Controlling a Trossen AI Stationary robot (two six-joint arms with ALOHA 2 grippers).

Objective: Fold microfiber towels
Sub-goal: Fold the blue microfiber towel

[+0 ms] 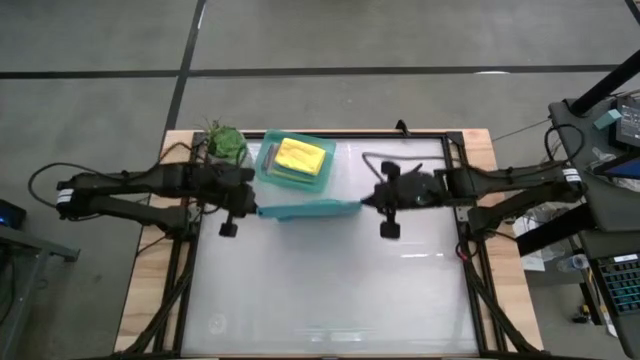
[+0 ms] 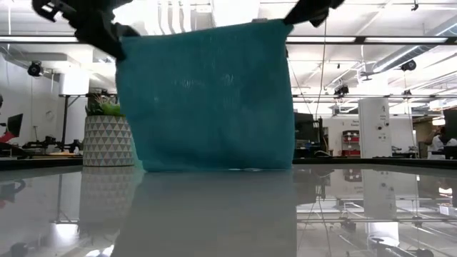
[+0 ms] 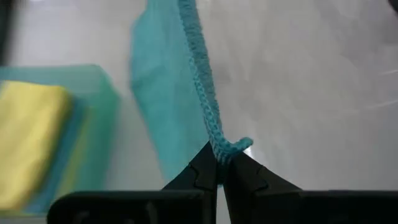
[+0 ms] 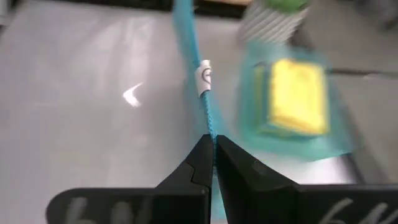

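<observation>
Glossy table: teal towel hangs flat (stretched taut).

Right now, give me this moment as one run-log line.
left tool: shut on teal towel corner | right tool: shut on opposite corner | towel: hanging stretched, bottom edge at table

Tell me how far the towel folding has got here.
Done: a folded yellow microfiber towel tops the stack in the translucent mint-green plastic tray. In hand: the left gripper and right gripper each pinch a top corner of a teal microfiber towel, hanging spread above the table. Left: folding it.
</observation>
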